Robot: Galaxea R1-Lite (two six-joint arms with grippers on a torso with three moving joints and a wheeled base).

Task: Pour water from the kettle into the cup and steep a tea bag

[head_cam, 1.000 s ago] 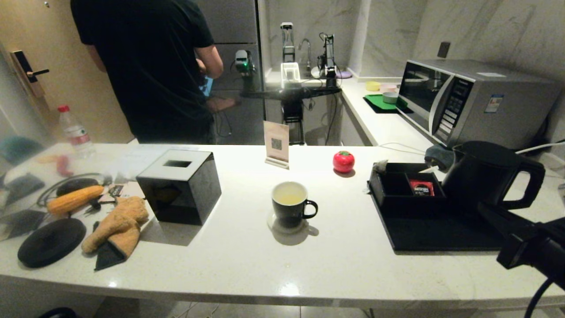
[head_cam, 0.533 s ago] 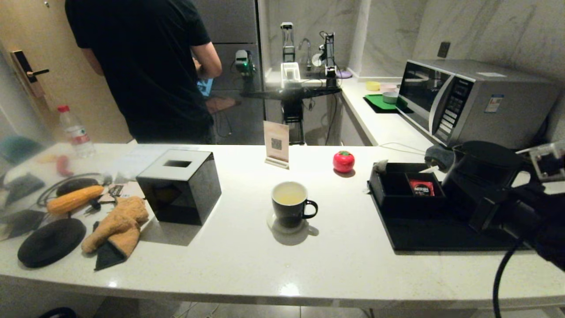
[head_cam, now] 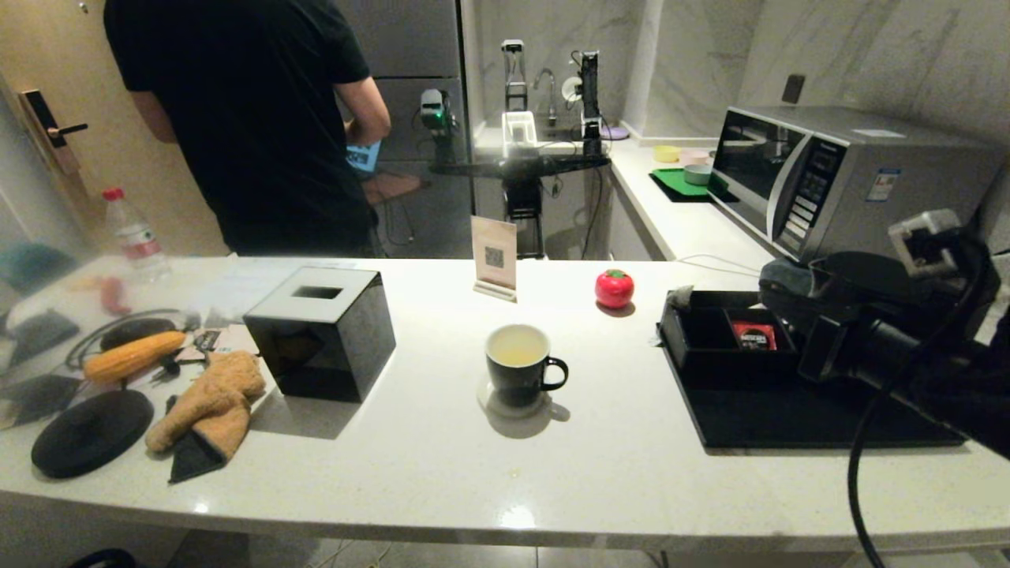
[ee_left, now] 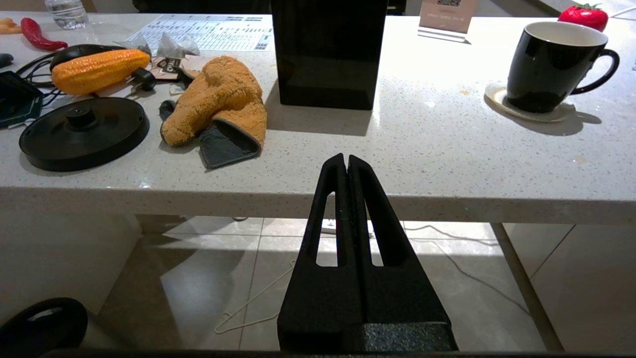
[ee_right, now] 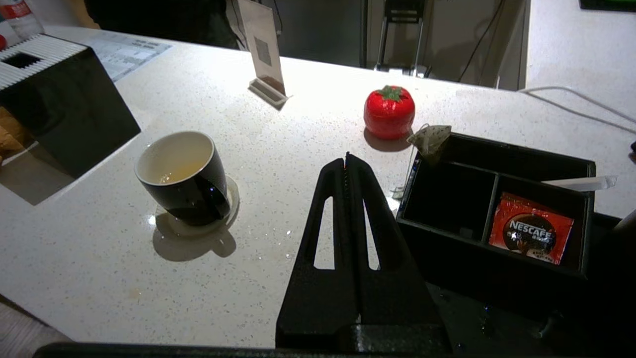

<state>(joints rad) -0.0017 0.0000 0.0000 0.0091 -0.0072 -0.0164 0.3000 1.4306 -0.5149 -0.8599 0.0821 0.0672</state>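
Observation:
The black cup (head_cam: 517,369) stands on a pale coaster mid-counter, with yellowish water (head_cam: 517,349) low inside it; the right wrist view also shows the cup (ee_right: 186,184). The tea bag (ee_right: 431,139) is draped over the far-left corner of the black organizer box (ee_right: 497,233), and the head view shows the tea bag (head_cam: 678,298) there too. The kettle (head_cam: 856,276) stands on the tray's right side, mostly hidden behind my right arm. My right gripper (ee_right: 346,161) is shut and empty, hovering by the right end of the box. My left gripper (ee_left: 346,158) is shut and parked below the counter's front edge.
A black tissue box (head_cam: 319,331), orange mitt (head_cam: 209,398), kettle base disc (head_cam: 91,430) and corn (head_cam: 134,355) lie to the left. A red tomato ornament (head_cam: 614,288) and card stand (head_cam: 494,256) sit behind the cup. A red sachet (head_cam: 753,335) lies in the box. A person (head_cam: 252,118) stands beyond the counter.
My right arm has risen from the lower right and swung up and left, now covering most of the kettle. The person has shifted slightly left. Cup and tea bag have not moved.

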